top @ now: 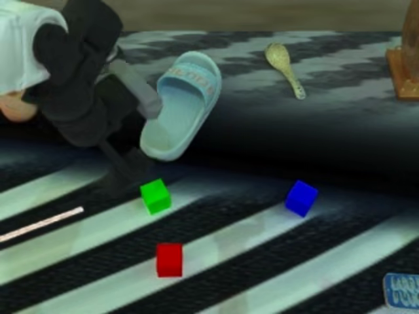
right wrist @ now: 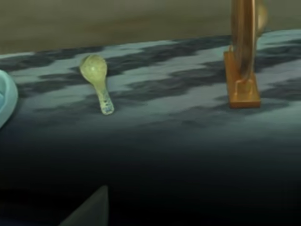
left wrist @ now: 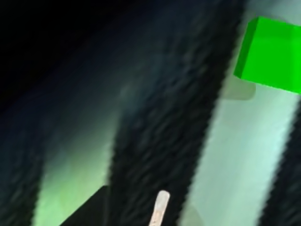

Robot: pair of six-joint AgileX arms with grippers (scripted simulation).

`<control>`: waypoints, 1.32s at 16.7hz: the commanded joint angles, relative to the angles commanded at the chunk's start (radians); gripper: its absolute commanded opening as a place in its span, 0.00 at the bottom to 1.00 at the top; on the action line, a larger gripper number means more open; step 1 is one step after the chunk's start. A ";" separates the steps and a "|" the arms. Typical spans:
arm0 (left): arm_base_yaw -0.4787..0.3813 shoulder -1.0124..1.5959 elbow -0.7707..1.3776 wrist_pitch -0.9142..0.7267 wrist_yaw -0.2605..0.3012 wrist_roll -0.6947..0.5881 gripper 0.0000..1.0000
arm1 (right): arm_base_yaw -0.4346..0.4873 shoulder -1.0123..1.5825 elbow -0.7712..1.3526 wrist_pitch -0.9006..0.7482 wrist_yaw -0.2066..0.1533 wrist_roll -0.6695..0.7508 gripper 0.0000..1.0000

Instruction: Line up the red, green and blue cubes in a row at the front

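Note:
The green cube (top: 155, 195) sits turned at an angle on a pale stripe left of the middle, and it fills a corner of the left wrist view as the green cube (left wrist: 270, 54). The red cube (top: 169, 260) rests closer to the front edge. The blue cube (top: 301, 197) lies to the right, level with the green one. My left gripper (top: 127, 171) hovers low just behind and left of the green cube, open and holding nothing. My right gripper is outside the top view. Its wrist view shows one fingertip (right wrist: 91, 207) set off to the side with nothing near it.
A pale-blue slipper (top: 183, 104) lies right behind the left gripper. A spoon (top: 286, 69) and a wooden stand (top: 406, 65) are at the back right. A thin white stick (top: 42, 224) lies at the left, and a blue ridged object (top: 401, 291) at the front right corner.

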 joint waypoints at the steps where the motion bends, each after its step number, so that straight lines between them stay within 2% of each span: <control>1: -0.017 0.071 0.057 -0.037 0.000 0.022 1.00 | -0.033 -0.068 -0.072 0.050 -0.015 -0.032 1.00; 6: -0.080 0.327 0.265 -0.165 0.000 0.100 1.00 | -0.158 -0.337 -0.329 0.257 -0.093 -0.144 1.00; 9: -0.097 0.391 0.323 -0.198 0.000 0.121 1.00 | -0.189 -0.407 -0.391 0.315 -0.120 -0.170 1.00; 16: -0.096 0.409 0.323 -0.186 0.000 0.124 1.00 | -0.192 -0.412 -0.396 0.321 -0.122 -0.172 1.00; 22: -0.097 0.490 0.210 0.014 0.001 0.125 1.00 | -0.192 -0.412 -0.396 0.321 -0.122 -0.172 1.00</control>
